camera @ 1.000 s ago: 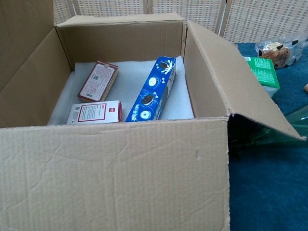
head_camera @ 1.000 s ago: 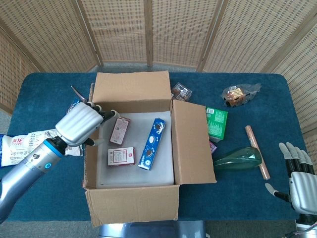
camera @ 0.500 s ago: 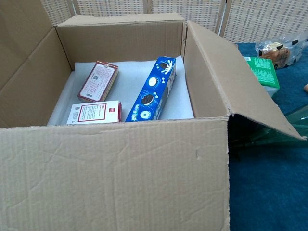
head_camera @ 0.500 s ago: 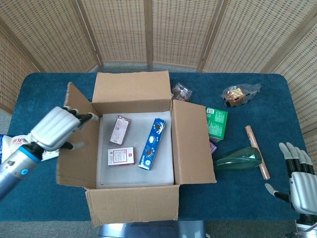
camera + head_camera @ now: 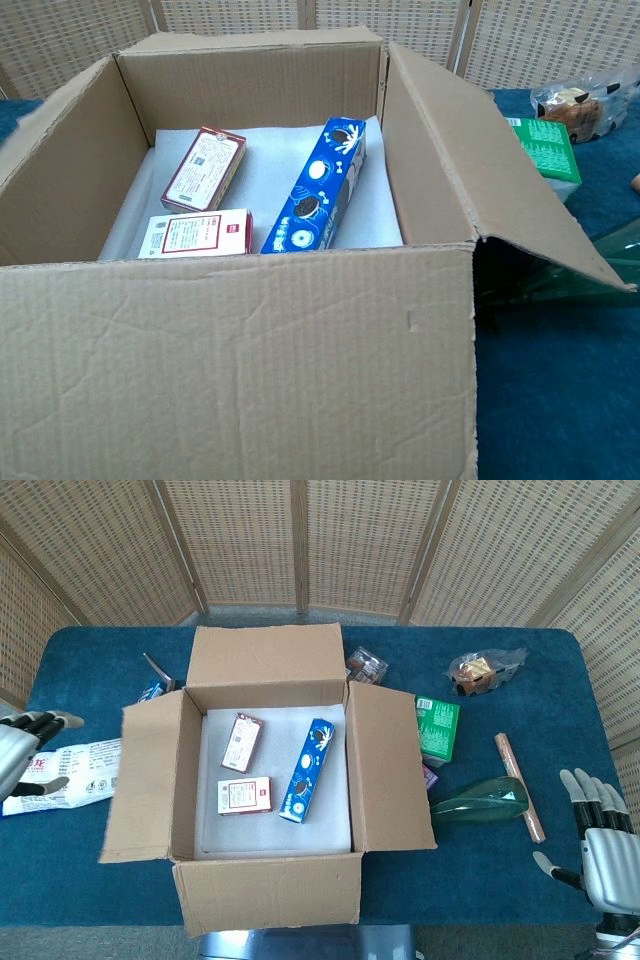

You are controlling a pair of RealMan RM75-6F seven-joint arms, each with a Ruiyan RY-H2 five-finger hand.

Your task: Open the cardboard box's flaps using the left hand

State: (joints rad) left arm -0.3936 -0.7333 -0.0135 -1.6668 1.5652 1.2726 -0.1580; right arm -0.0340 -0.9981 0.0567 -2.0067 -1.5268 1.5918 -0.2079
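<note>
At the far left edge the left hand (image 5: pixel 18 748) holds nothing, fingers apart, beside a white bag (image 5: pixel 68 772), the open box (image 5: pixel 150 780) sits mid-frame, and the right hand (image 5: pixel 598 848) waits spread at lower right.

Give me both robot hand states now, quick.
Left robot hand: mostly out of frame at the table's left edge, holding nothing visible; open.
Right robot hand: open, empty.

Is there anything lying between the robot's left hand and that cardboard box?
Yes. The left hand sits at the table edge, above a white snack bag, which lies between it and the cardboard box, whose left flap is folded out.
</note>
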